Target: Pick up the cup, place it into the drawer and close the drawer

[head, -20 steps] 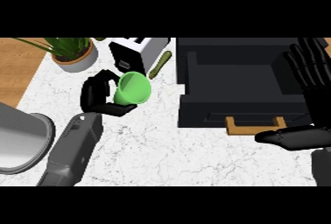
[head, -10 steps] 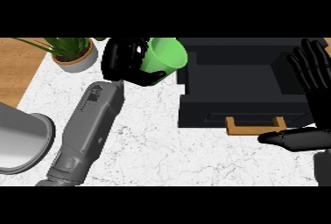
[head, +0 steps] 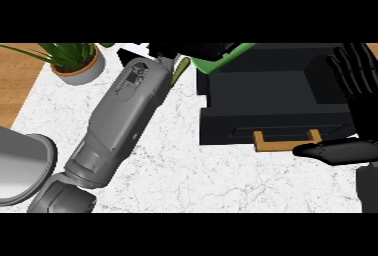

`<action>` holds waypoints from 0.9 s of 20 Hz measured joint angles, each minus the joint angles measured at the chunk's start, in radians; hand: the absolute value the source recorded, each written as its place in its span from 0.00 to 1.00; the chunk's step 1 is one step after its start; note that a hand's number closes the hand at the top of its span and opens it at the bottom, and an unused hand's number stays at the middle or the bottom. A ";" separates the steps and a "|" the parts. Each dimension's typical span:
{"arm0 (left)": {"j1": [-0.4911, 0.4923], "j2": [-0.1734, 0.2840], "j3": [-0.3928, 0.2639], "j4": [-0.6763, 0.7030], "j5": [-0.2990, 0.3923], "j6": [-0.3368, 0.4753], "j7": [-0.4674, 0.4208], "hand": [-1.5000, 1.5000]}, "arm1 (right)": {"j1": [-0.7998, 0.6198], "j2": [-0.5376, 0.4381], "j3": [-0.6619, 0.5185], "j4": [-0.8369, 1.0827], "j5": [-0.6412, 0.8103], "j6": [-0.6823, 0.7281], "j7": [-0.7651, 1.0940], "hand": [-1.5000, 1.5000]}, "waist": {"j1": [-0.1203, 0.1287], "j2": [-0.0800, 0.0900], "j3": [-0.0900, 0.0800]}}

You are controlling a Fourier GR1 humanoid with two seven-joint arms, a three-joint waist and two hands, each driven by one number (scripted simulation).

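My left hand [head: 193, 50] is at the top edge of the head view, curled round the green cup [head: 224, 58], which hangs over the back left corner of the open black drawer [head: 273, 102]. Most of the hand and cup are cut off by the view's top. The drawer has a wooden handle [head: 286, 140] at its front. My right hand [head: 357, 75] rests open at the right edge, fingers up, beside the drawer.
A potted plant [head: 74, 60] stands at the back left on the white marble counter [head: 177, 175]. A grey metal bowl [head: 18, 167] sits at the left edge. Wooden flooring shows at far left.
My left arm has stretched further away and to the right, carrying the green cup from the counter's back to over the drawer's back left corner. The right hand has not moved.
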 measured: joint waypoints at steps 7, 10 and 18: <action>-0.144 -0.001 -0.081 0.216 0.042 0.096 0.081 1.00 | -0.024 0.007 0.007 0.003 -0.015 0.009 -0.003 0.00 | -0.036 0.012 0.001; -0.170 -0.001 -0.130 0.285 0.068 0.104 0.097 1.00 | -0.039 0.007 0.018 0.012 -0.017 0.020 -0.010 0.00 | -0.064 0.019 0.001; -0.156 -0.001 -0.260 0.391 0.097 0.039 0.127 0.00 | -0.076 0.022 0.052 0.034 -0.010 0.035 -0.032 0.00 | -0.126 0.036 0.002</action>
